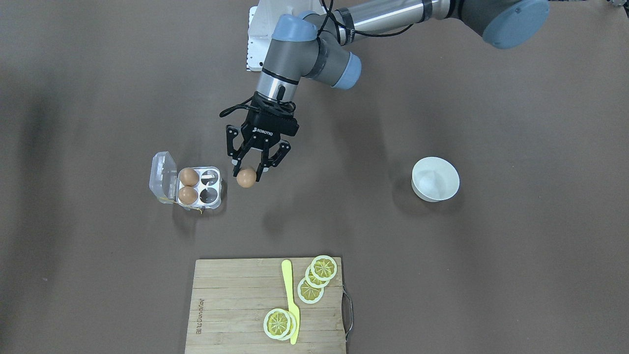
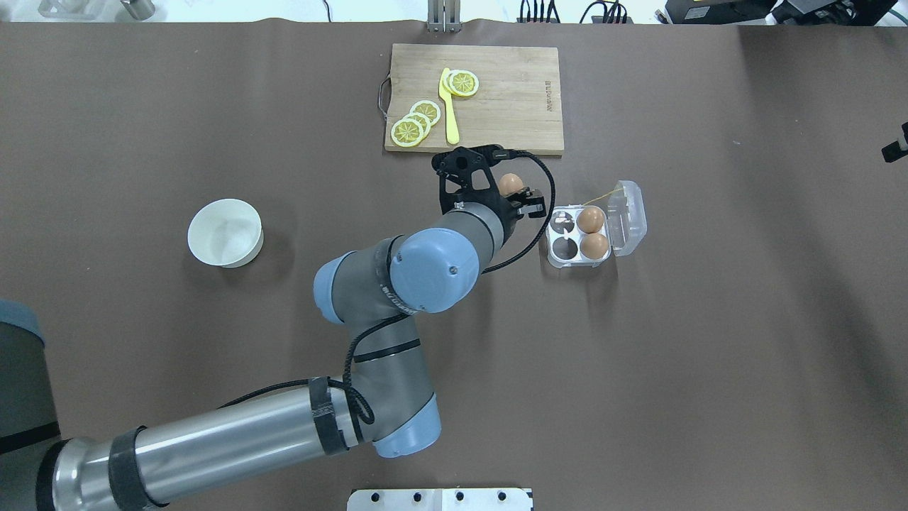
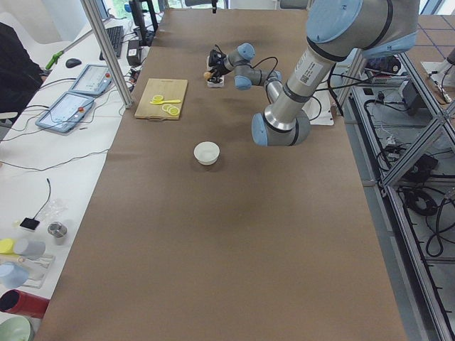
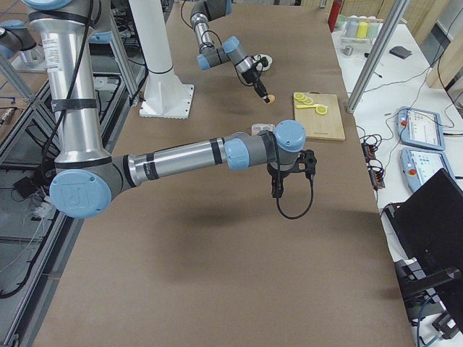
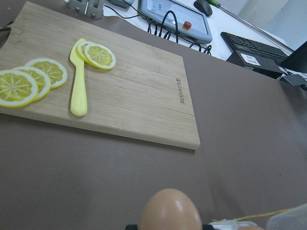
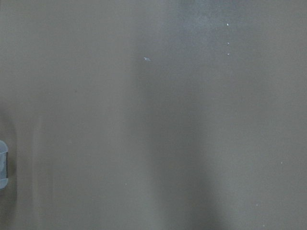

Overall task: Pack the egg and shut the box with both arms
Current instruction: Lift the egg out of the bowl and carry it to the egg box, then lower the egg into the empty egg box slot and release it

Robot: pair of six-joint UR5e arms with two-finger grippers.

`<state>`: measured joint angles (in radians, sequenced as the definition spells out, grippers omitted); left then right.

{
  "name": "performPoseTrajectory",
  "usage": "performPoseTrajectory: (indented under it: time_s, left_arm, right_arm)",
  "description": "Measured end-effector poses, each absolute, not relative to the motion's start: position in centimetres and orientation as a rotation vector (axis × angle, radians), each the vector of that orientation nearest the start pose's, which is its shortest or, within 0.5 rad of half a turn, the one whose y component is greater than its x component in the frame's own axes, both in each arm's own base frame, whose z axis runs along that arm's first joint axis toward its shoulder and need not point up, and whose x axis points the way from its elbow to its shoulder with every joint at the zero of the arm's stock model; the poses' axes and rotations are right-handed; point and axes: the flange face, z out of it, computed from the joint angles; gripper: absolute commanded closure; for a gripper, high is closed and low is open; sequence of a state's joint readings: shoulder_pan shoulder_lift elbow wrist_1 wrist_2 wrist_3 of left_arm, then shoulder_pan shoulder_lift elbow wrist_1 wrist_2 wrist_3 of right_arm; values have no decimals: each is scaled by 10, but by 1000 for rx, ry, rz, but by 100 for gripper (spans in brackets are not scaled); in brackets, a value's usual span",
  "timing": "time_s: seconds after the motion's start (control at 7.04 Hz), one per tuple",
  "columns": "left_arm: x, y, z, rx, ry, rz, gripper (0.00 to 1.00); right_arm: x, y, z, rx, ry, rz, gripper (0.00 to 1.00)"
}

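The brown table (image 1: 491, 270) carries everything. The grey tubular left arm (image 1: 304, 54), with light-blue joint caps, reaches across it toward the small clear plastic egg box (image 1: 199, 186). The matching right arm (image 4: 181, 155) stretches over the table on the other side of that box.

A pale bamboo cutting board (image 1: 231, 305) lies beyond the box, away from the robot's base. A round white bowl (image 1: 435, 179) stands well apart from the box, on the robot's left of it.

The box sits with its hinged lid (image 1: 163, 176) open on the side away from the bowl. Two brown eggs (image 1: 188, 176) fill the cells next to the lid; the other two cells, on the bowl side, show bare bottoms.

The black left gripper (image 1: 247, 175) hangs just beside the box on that bare-cell side. Its fingers are closed partway, pinching a smooth tan-brown egg (image 1: 246, 179) at the tips. The egg is held above the table, near the box but over no cell.

The right gripper (image 4: 278, 181) shows only in a side view; it is fully open.

On the board lie yellow lemon slices (image 1: 324, 268) and a yellow plastic knife (image 1: 291, 300).
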<state>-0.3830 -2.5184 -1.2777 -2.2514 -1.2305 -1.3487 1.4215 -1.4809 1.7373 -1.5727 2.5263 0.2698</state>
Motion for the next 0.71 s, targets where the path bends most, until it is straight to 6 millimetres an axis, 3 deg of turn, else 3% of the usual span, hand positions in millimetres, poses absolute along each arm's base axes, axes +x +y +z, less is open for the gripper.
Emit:
performPoseTrajectory:
  time_s: [0.28, 0.71]
  left_arm:
    - [678, -449, 87, 700, 1163, -383, 100]
    - [718, -438, 57, 735, 1137, -398, 100]
  right_arm:
    - [-31, -530, 513, 26, -1004, -20, 0]
    - [-36, -529, 507, 15, -1049, -30, 0]
